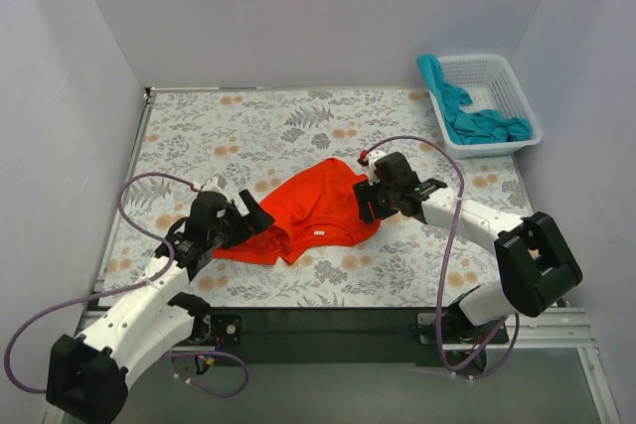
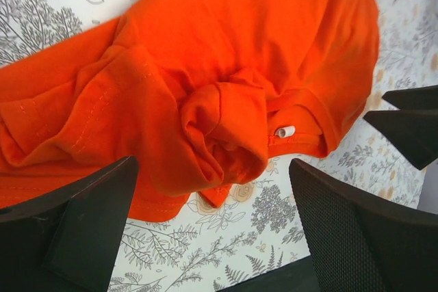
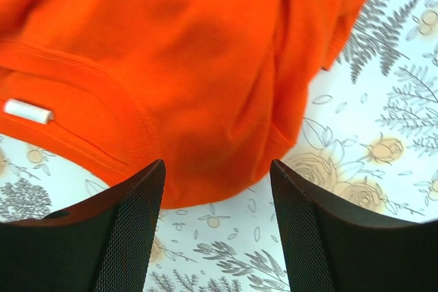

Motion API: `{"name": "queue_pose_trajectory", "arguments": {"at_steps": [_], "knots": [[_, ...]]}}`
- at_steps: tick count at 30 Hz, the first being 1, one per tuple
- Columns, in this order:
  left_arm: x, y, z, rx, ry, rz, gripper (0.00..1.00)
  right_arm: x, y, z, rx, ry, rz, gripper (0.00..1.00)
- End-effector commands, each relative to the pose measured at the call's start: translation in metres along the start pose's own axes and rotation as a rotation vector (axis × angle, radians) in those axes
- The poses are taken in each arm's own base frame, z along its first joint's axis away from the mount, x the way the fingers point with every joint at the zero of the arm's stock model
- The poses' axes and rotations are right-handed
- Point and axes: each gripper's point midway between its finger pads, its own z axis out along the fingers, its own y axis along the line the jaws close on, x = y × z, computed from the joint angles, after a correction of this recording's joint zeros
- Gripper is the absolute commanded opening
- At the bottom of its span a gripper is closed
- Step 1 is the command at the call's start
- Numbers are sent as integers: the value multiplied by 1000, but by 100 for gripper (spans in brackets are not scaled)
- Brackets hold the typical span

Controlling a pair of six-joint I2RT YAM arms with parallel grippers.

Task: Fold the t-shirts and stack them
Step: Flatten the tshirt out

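The orange-red t-shirt lies crumpled in the middle of the floral table, partly bunched, with a white neck tag showing. My left gripper stands open at the shirt's left edge; in the left wrist view the bunched cloth lies just beyond the fingers, with nothing between them. At the shirt's right edge my right gripper is closing, with the cloth just beyond its fingertips. The teal t-shirt lies heaped in the basket.
A white lattice basket stands at the back right corner of the table. White walls close in the back and both sides. The table's near edge runs well behind my grippers.
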Motion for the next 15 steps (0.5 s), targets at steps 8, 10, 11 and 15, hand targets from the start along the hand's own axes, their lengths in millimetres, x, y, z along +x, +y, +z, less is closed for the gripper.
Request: {"name": "queue_pose_trajectory", "arguments": {"at_steps": [8,10,11,15], "knots": [[16,-8,37,-22,173,-35,91,15,-7,18,-35,48,23,68],[16,-6,48,-40,176,-31,82,18,-3,25,-62,55,27,65],[12,-7,51,-41,169,-26,71,21,-2,27,-72,67,28,60],[-10,-15,81,-61,130,29,13,11,9,17,-132,38,3,1]]}}
